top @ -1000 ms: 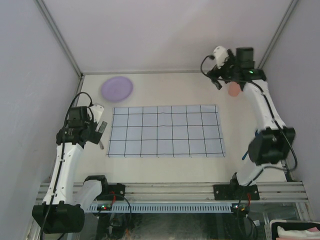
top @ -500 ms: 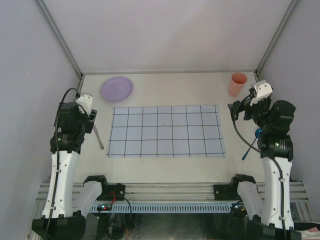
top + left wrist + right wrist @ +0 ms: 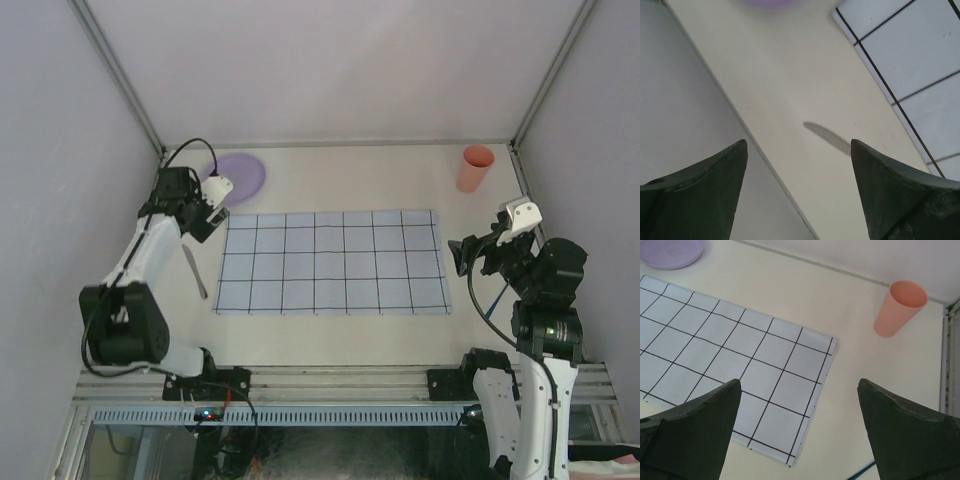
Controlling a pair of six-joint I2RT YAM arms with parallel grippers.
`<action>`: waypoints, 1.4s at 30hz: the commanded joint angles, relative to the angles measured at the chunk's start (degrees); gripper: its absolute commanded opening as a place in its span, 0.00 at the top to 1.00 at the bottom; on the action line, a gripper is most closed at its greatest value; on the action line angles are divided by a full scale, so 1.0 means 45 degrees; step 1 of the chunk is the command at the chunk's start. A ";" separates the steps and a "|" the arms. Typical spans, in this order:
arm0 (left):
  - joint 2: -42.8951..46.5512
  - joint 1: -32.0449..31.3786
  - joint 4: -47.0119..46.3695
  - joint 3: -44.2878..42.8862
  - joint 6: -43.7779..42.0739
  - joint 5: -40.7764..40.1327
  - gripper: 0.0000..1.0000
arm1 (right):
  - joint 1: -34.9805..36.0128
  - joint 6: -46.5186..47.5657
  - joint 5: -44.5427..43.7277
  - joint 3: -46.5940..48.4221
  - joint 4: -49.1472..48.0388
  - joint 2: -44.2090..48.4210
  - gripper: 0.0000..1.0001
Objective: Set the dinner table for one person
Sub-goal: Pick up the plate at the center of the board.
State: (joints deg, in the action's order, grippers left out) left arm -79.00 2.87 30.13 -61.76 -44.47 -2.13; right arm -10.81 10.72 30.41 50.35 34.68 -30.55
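The dinner table is big, flat and off-white, and it fills the space in front of me. A checked cloth mat lies flat in the middle of it. That part looks done. Nothing sits on the mat yet, so most of the job is left.

The purple plate is on the bare table at the far left corner. The orange cup stands upright at the far right corner, well apart from the mat. The knife lies on the bare table just beside the mat's left edge. I think the plate goes onto the mat, with the cup and knife set beside it.

My left gripper is wide open and holds nothing. My right gripper is wide open and empty too.

Half a second ago my left arm was back by the left edge, near the knife. Now it has reached out to the far left corner, close to the plate. My right arm has dropped a little nearer the near edge. The plate, cup, knife and mat have not moved.
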 commanded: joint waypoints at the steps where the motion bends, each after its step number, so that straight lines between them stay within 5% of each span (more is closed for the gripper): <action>1: -0.2497 0.0066 -0.0726 -0.2596 -0.2006 0.1301 0.13 | -0.0045 -0.0578 -0.0008 0.0034 0.0090 -0.0254 0.00; 14: -0.9241 -0.0676 0.2038 -0.9359 -0.3296 0.1607 0.19 | -0.1669 0.0507 -0.0182 0.0868 0.1736 -0.0019 0.00; 27: -0.9508 -0.2421 0.2395 -0.8725 -0.3891 0.1147 0.20 | -0.1836 0.0916 -0.0210 0.0782 0.1787 0.0161 0.00; 42: -1.1382 -0.2486 0.3086 -1.0799 -0.3855 0.0559 0.22 | -0.2104 0.1085 0.0278 0.1432 0.2427 0.0097 0.00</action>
State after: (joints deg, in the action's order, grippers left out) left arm -129.56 -8.34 43.77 -106.06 -61.08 1.06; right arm -19.73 14.87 30.20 54.72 46.11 -29.74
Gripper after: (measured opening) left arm 0.788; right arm 0.995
